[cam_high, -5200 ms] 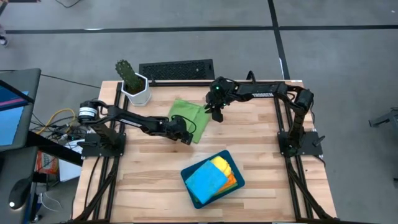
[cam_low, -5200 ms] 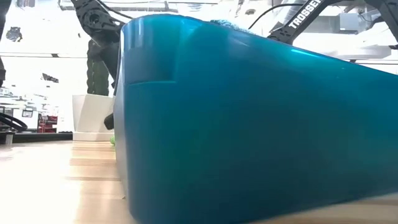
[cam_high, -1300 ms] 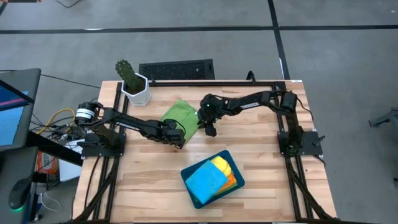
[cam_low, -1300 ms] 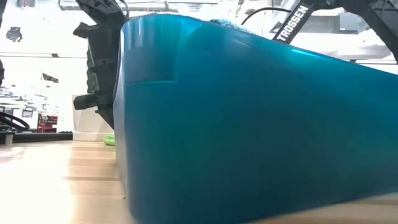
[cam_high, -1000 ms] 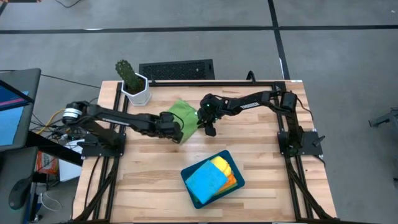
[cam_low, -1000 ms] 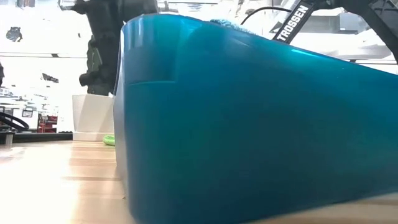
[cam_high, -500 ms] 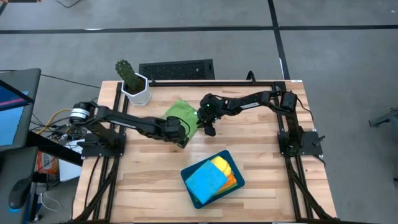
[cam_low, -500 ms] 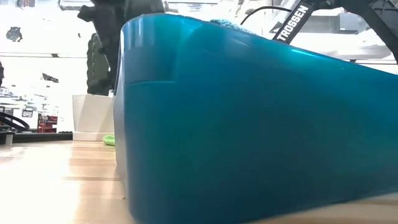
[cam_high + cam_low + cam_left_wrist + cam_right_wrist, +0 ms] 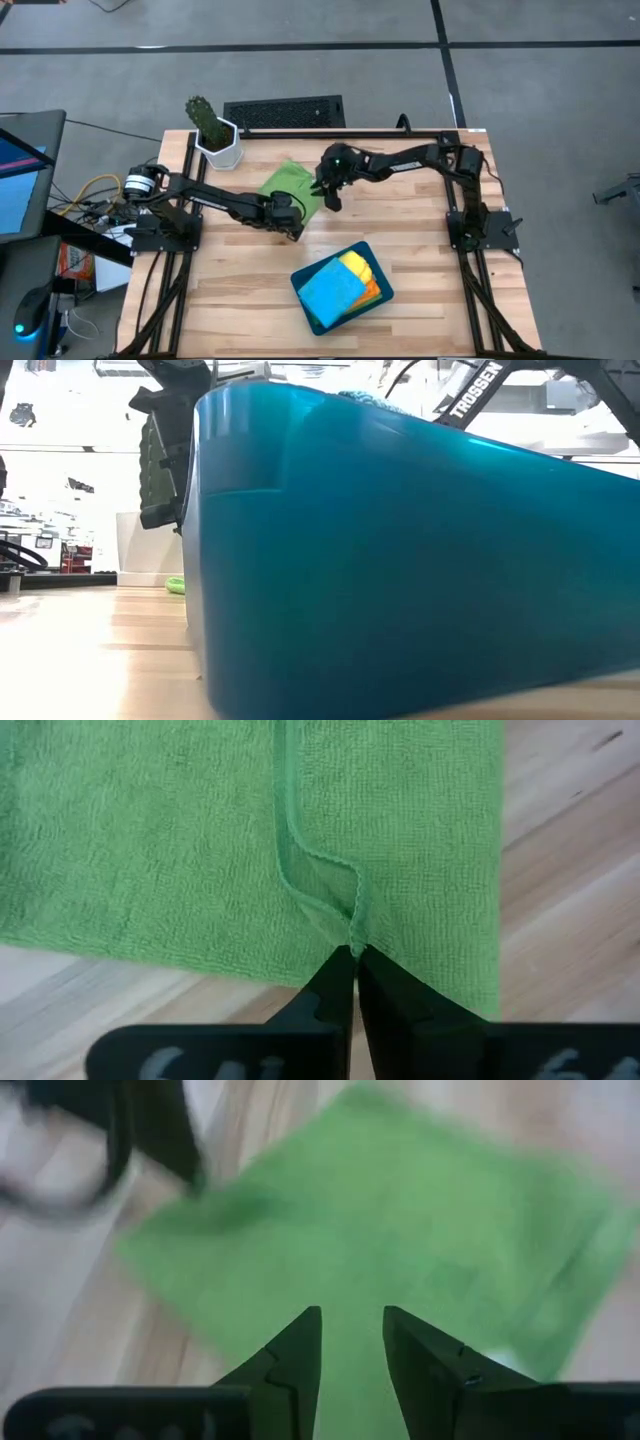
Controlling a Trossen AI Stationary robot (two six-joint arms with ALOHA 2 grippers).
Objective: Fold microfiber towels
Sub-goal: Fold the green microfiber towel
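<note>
The left end effector (image 9: 354, 960) is clenched, its tips pinching the near hem of the green towel (image 9: 290, 183), where the stitched edge puckers up into them. Half a second ago it sat a touch farther left; it has since moved slightly toward the near right, with the cloth still in its grip. The right end effector (image 9: 351, 1342) hangs just above the towel's right side with its fingers apart and nothing between them. In the last second it has lifted and shifted a little toward the far side, so it no longer crowds the right corner.

The green towel lies on the desk (image 9: 420, 250) at the far middle, between the two arms, already doubled over on itself, one layer's edge showing across another. Judging by this, the fold is under way: the left arm holds the hem ready to carry it, and the right looks to be clearing out of its way.

Near and to the right stands the teal tray (image 9: 312, 316) with the blue towel (image 9: 328, 290) on top and the yellow towel (image 9: 358, 265) and orange towel (image 9: 372, 290) showing beside it. A potted cactus (image 9: 212, 131) sits at the far left corner.
</note>
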